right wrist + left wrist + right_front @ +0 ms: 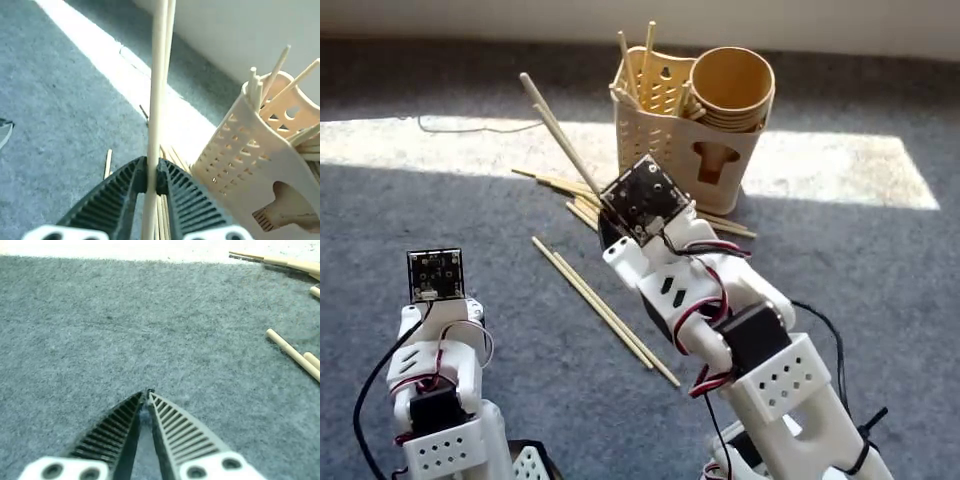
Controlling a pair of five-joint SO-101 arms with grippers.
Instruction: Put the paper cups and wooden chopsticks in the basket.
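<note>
gripping two wooden chopsticks (159, 90) low on their shafts, the right gripper (151, 175) is clamped tight, just near-left of the basket (655, 160) where stacked paper cups (732, 85) already sit. the sticks lean away leftward, so lifting them above the rim and tipping them upright before release seems wise. the left gripper (148, 396) sits closed tip to tip, holding nothing, over carpet (100, 330) beside loose chopsticks (605, 310).

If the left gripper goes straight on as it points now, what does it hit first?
Probably bare grey carpet: the left gripper aims at it, and the loose chopsticks lie off to one side.
</note>
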